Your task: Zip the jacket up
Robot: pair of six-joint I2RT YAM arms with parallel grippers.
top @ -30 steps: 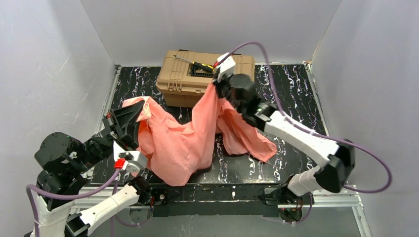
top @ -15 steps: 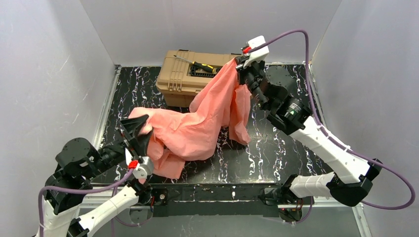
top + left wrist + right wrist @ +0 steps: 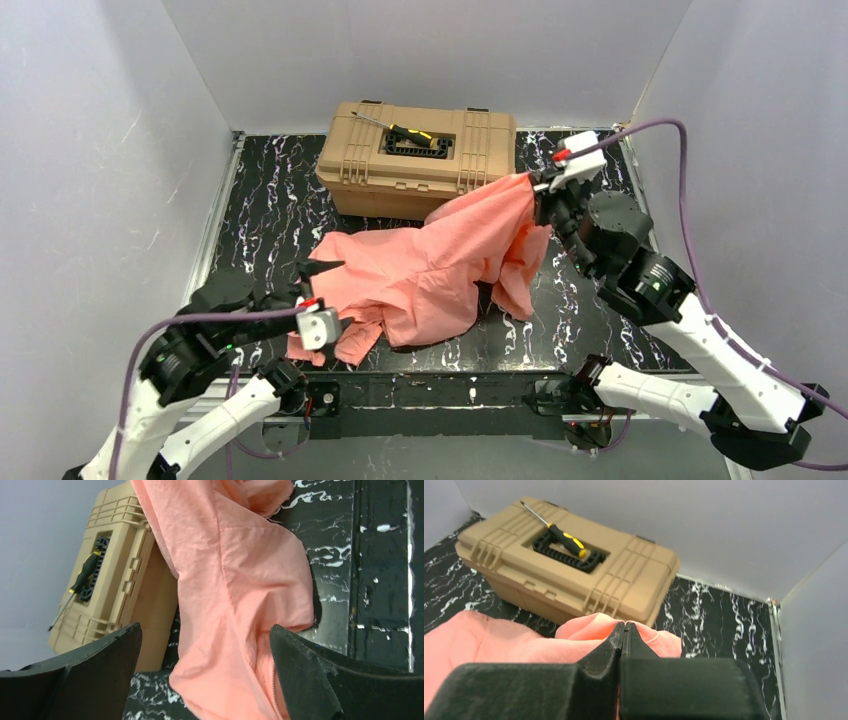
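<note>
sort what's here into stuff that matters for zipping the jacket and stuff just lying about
For the job: jacket; right gripper, shut on its fabric; left gripper, open near it.
Just lying about: tan toolbox; screwdriver on its lid.

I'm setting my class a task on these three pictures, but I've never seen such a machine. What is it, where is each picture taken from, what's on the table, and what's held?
These are two robot arms fixed at the near edge of a black marbled table. The wide picture looks down from above and behind them; the other two come from a camera on each wrist, so the dark wedges are fingers. On the table are a pink jacket and a tan toolbox with a screwdriver on top. The right gripper is pinched shut on a fold of the jacket, lifting it. The left gripper is wide open, holding nothing.
</note>
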